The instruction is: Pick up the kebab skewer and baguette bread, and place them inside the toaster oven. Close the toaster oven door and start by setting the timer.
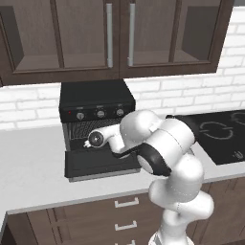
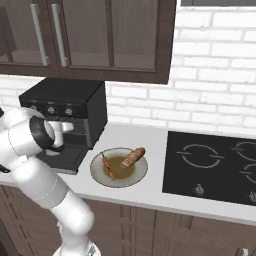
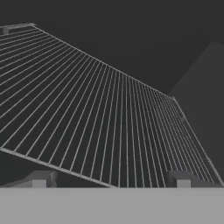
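The black toaster oven (image 1: pixel 95 99) (image 2: pixel 65 97) stands on the counter with its door (image 1: pixel 98 165) (image 2: pixel 62 159) dropped flat. My hand reaches into its mouth. In the hand view the wire rack (image 3: pixel 87 109) lies bare in front of my gripper (image 3: pixel 110 179), which is open with nothing between the fingers. The kebab skewer (image 2: pixel 107 165) and the baguette bread (image 2: pixel 133 157) lie side by side on a round plate (image 2: pixel 100 178) just right of the oven.
Three knobs (image 1: pixel 100 114) line the oven's front panel. A black cooktop (image 2: pixel 215 165) (image 1: pixel 220 134) is set into the counter to the right of the plate. Dark wall cabinets (image 1: pixel 119 38) hang above the oven. White brick wall runs behind.
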You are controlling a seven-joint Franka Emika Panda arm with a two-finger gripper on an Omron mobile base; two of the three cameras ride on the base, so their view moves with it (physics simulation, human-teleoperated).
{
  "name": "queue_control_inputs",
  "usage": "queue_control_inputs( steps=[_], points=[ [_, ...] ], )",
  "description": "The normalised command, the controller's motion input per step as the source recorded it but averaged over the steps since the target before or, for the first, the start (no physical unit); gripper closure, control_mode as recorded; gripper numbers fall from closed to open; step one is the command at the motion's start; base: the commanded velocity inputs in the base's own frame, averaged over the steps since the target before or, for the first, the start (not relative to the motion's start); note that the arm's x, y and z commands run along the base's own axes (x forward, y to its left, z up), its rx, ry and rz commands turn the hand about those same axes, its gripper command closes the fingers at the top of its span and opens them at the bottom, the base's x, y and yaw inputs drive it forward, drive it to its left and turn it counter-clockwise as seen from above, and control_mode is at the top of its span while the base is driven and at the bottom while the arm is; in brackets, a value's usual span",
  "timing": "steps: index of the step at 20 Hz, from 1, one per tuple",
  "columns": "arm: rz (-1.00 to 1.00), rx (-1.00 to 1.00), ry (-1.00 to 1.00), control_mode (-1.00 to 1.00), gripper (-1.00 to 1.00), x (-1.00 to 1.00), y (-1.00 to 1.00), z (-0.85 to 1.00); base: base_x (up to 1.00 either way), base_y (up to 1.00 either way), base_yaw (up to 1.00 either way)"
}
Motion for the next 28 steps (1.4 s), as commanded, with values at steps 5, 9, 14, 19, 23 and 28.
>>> queue_control_inputs(
  steps=[5,9,14,19,23,28],
  points=[
    [0.0,0.0,-0.01,-1.0,-1.0,0.14,0.02,-0.11,0.0,0.0,0.0],
    [-0.02,0.0,0.0,-1.0,-1.0,0.14,0.01,-0.03,0.0,0.0,0.0],
    [-0.03,0.0,0.0,-1.0,-1.0,0.19,0.05,0.0,0.0,0.0,0.0],
    [-0.03,0.0,0.0,-1.0,-1.0,0.16,0.02,0.0,0.0,0.0,0.0],
    [-0.02,0.0,0.0,-1.0,-1.0,0.15,0.0,0.0,0.0,0.0,0.0],
    [-0.01,0.0,0.0,-1.0,1.0,0.15,0.0,0.0,0.0,0.0,0.0]
  ],
)
